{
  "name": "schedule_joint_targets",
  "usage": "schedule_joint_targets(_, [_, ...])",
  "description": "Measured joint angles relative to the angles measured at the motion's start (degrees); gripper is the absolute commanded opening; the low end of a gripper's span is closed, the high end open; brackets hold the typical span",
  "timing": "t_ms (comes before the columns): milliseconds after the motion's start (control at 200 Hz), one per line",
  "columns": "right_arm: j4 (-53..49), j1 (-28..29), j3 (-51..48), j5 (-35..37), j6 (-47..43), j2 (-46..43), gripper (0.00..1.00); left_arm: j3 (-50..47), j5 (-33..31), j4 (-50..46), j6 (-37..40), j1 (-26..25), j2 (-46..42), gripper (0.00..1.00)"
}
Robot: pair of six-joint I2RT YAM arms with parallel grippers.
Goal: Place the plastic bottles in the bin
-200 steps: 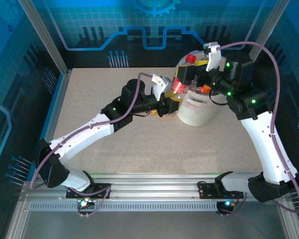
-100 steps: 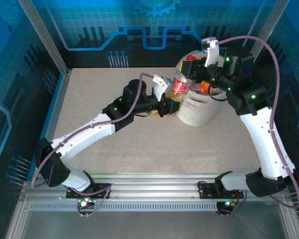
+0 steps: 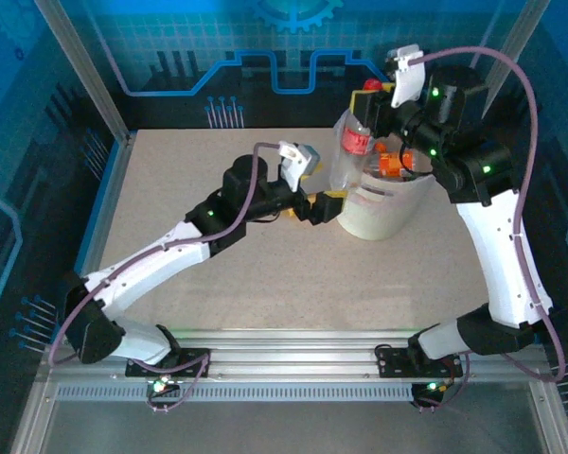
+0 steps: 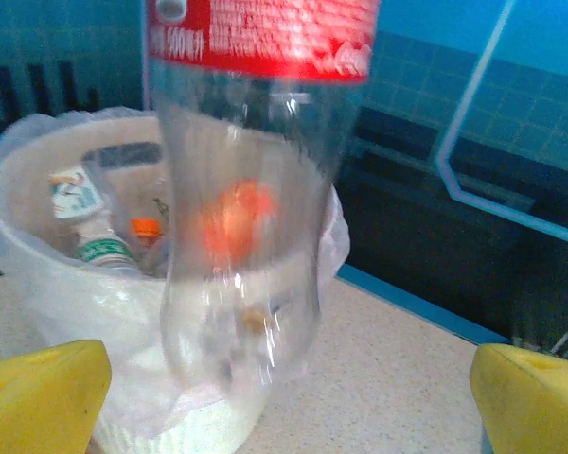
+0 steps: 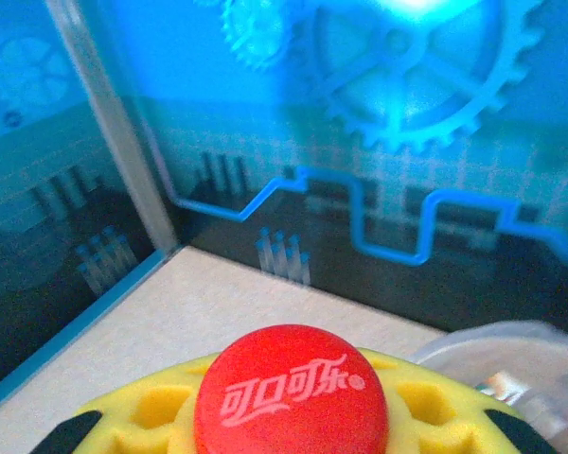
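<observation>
While the right gripper (image 5: 289, 416) is closed on the neck beneath the red cap (image 5: 292, 383), the red-labelled bottle (image 3: 356, 142) is hung upright at the left rim of the bin (image 3: 383, 216). The left gripper (image 4: 289, 392) is spread wide, clear of it. A shift over the opening, then release, is judged due. The bottles inside (image 4: 99, 248) are blurred, and the grip itself is hidden.

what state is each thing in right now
red-label bottle: upright, capped, hanging from the right gripper beside the bin's rim, not yet dropped in
right gripper: shut on the red-label bottle's cap end
left gripper: open, holding nothing
bin: upright, partly filled
other bottles: some lying inside the bin, one still on the table
</observation>
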Motion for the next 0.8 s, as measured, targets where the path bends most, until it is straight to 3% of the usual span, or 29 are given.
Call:
schedule_joint_targets(365, [7.65,0.02,8.20,23.54,-12.90,7.89,0.00,-6.34,-10.88,3.15,1.55,0.02,-7.80,0.99])
schedule_joint_targets(800, [11.54,-0.31,22.05,37.81,-15.63,26.67,0.00,-8.63,-18.80,1.31,1.86,2.93,-8.28,0.99])
